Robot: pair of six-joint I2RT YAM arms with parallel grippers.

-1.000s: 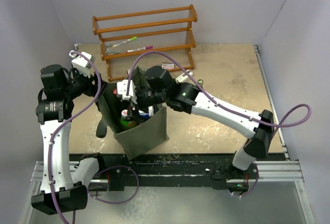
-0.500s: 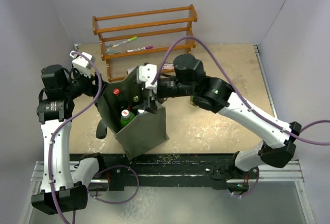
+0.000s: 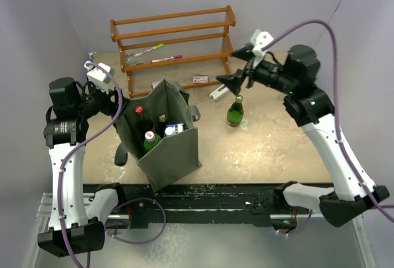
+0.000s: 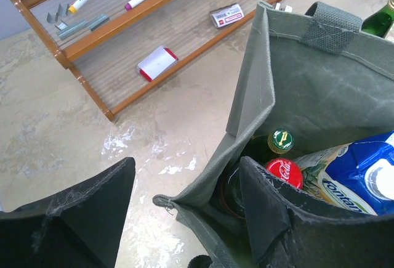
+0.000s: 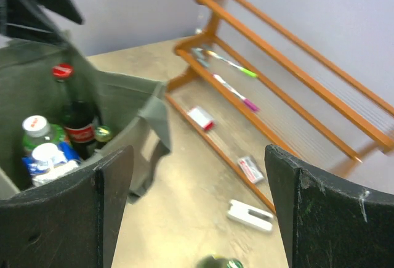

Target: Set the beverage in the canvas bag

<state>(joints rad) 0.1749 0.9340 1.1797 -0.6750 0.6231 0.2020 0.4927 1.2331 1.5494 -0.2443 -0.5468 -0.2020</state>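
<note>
Bag (image 3: 172, 157) stands open near the counter's (image 3: 277, 151) front edge, left of centre. Inside it: cola (image 3: 139, 111), white-capped bottle (image 3: 149, 138), carton (image 3: 174, 129), gold-capped bottle (image 4: 281, 140). Left jaws are spread at the bag's left rim, the rim corner between them, gripping nothing. Green bottle (image 3: 234, 111) stands upright on the counter right of the bag, apart from it. Right jaws are raised above it, spread wide, empty. Rack (image 3: 178, 34) at the back holds markers (image 3: 157, 53).

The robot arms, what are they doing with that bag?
They're filling the canvas bag with drinks. A cola bottle and others sit inside already. The left gripper hovers open at the bag's rim. The right gripper is open and empty, near a green bottle standing on the table outside the bag.
</note>
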